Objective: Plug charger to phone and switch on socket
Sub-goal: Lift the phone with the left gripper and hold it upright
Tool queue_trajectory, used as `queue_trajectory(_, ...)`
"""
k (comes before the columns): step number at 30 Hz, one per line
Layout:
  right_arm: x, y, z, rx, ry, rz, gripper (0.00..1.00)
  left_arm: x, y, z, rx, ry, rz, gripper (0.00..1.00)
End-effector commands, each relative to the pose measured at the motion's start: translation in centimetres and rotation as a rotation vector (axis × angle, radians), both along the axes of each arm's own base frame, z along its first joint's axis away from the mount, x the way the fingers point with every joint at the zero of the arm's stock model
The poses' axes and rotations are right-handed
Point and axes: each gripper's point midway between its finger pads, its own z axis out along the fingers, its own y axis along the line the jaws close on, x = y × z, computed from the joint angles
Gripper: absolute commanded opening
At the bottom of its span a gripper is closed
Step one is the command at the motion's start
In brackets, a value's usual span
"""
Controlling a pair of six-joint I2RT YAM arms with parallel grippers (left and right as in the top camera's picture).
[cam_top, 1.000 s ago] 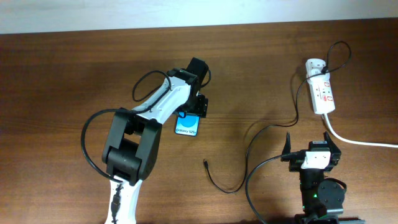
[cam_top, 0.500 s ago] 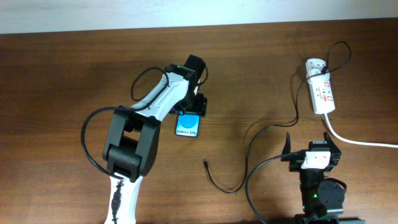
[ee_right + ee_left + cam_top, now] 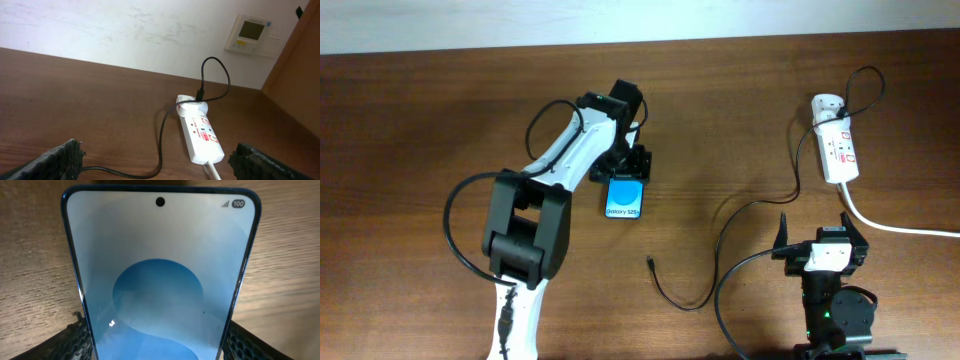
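Note:
The phone (image 3: 625, 198) is held just above the table, blue screen up. It fills the left wrist view (image 3: 160, 275). My left gripper (image 3: 629, 170) is at the phone's far end, with a finger pressed on each long edge (image 3: 160, 350). The charger's connector tip (image 3: 650, 263) lies free on the table. Its thin black cable (image 3: 732, 218) loops over to a white adapter (image 3: 826, 104) plugged into the socket (image 3: 839, 152). My right gripper (image 3: 822, 236) is open and empty at its base. Its wrist view shows the socket (image 3: 203, 137) and cable (image 3: 162, 135) ahead of the jaws (image 3: 162, 165).
The socket's thick white cord (image 3: 895, 228) runs off to the right edge. A wall (image 3: 125, 35) with a thermostat panel (image 3: 252, 34) stands beyond the table's far edge. The left arm's body (image 3: 525, 235) spans the left-centre of the table.
My left wrist has swung a little to the left and away. The phone in its jaws has shifted slightly up the table and turned straighter. The right arm has not moved.

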Motion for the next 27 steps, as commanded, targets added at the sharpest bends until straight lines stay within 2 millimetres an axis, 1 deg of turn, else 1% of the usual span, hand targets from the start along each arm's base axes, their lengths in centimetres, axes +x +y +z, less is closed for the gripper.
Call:
queue_trajectory(1,0.0,-0.1,-0.3,-0.001,0.007,-0.009,0.98,0.7,-1.8,1.8,-0.121,0.006,-0.002,0.74)
queue_trajectory(3,0.0,-0.1,-0.3,-0.001,0.007,-0.009,0.98,-0.1,-3.7,2.9,-0.269,0.069,0.002,0.76)
queue_trajectory(6,0.0,-0.1,-0.3,-0.001,0.007,-0.009,0.98,-0.5,-5.1,5.0,-0.489,0.136,-0.008,0.74)
queue_trajectory(7,0.0,-0.1,-0.3,-0.001,0.007,-0.009,0.99,-0.4,-5.4,6.0,-0.575,0.163,0.01,0.73)
queue_trajectory(9,0.0,-0.1,-0.3,-0.001,0.007,-0.009,0.98,-0.1,-5.6,7.9,-0.722,0.203,0.038,0.75)
queue_trajectory(11,0.0,-0.1,-0.3,-0.001,0.007,-0.009,0.98,0.4,-5.4,10.3,-0.882,0.24,0.07,0.74)
queue_trajectory(12,0.0,-0.1,-0.3,-0.001,0.007,-0.009,0.98,0.7,-5.2,11.1,-0.933,0.249,0.081,0.74)
queue_trajectory(14,0.0,-0.1,-0.3,-0.001,0.007,-0.009,0.99,1.4,-4.3,12.8,-1.041,0.263,0.111,0.74)
queue_trajectory(16,0.0,-0.1,-0.3,-0.001,0.007,-0.009,0.98,2.2,-2.9,14.2,-1.124,0.292,0.171,0.75)
queue_trajectory(17,0.0,-0.1,-0.3,-0.001,0.007,-0.009,0.98,2.6,-2.2,14.6,-1.148,0.304,0.203,0.75)
queue_trajectory(19,0.0,-0.1,-0.3,-0.001,0.007,-0.009,0.98,3.7,-0.1,14.7,-1.153,0.318,0.289,0.75)
queue_trajectory(20,0.0,-0.1,-0.3,-0.001,0.007,-0.009,0.99,4.1,0.8,15.4,-1.195,0.326,0.314,0.75)
queue_trajectory(21,0.0,-0.1,-0.3,-0.001,0.007,-0.009,0.98,4.3,1.2,16.0,-1.23,0.328,0.319,0.75)
queue_trajectory(22,0.0,-0.1,-0.3,-0.001,0.007,-0.009,0.99,4.7,2.2,17.2,-1.303,0.332,0.331,0.75)
queue_trajectory(23,0.0,-0.1,-0.3,-0.001,0.007,-0.009,0.98,4.9,2.8,17.7,-1.338,0.331,0.337,0.75)
queue_trajectory(25,0.0,-0.1,-0.3,-0.001,0.007,-0.009,0.98,5.4,3.9,18.3,-1.377,0.323,0.353,0.74)
queue_trajectory(27,0.0,-0.1,-0.3,-0.001,0.007,-0.009,0.98,5.5,4.4,18.5,-1.375,0.388,0.422,0.74)
